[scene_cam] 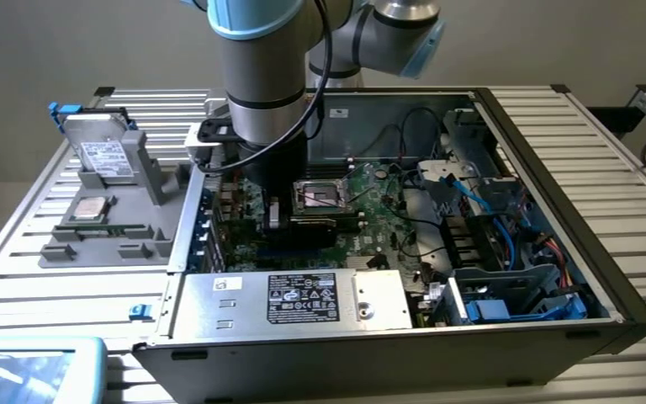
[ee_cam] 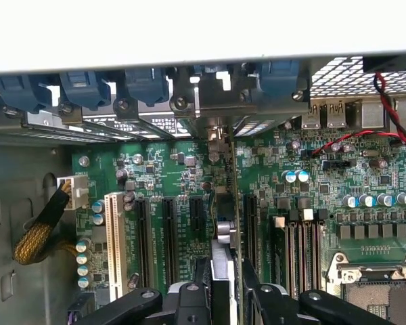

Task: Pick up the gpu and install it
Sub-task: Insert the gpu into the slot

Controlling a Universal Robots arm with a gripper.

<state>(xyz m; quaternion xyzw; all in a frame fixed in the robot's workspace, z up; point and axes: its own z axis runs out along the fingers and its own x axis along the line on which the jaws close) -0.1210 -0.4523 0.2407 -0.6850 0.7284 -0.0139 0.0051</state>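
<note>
The open computer case (scene_cam: pixel 525 278) lies on the slatted workbench (scene_cam: pixel 31 252), and the Universal Robots arm (scene_cam: pixel 258 76) reaches straight down into its far-left part, over the motherboard (scene_cam: pixel 379 210). On the exterior view's left a grey fixture tray (scene_cam: pixel 110 227) carries the silver boxy drive (scene_cam: pixel 108 156) with its white label and a CPU-like chip (scene_cam: pixel 90 207); no card lies on it, so the pick-up looks done. In the wrist view the gripper (ee_cam: pixel 222 284) is closed on the gpu (ee_cam: pixel 224 203), which is seen edge-on as a thin upright card running from the black fingers (ee_cam: pixel 189 298) toward the rear bracket bay (ee_cam: pixel 210 101) of the case. The card stands over the motherboard's row of expansion slots (ee_cam: pixel 168 237), between a short black slot on one side and another black slot on the other, with the white slot (ee_cam: pixel 113 237) well apart. Its silver end seems to meet the rear opening beside the blue retention clips (ee_cam: pixel 145 84). Whether its edge connector is fully seated cannot be told; by my judgement the insertion is under way or just finished, with release left.
</note>
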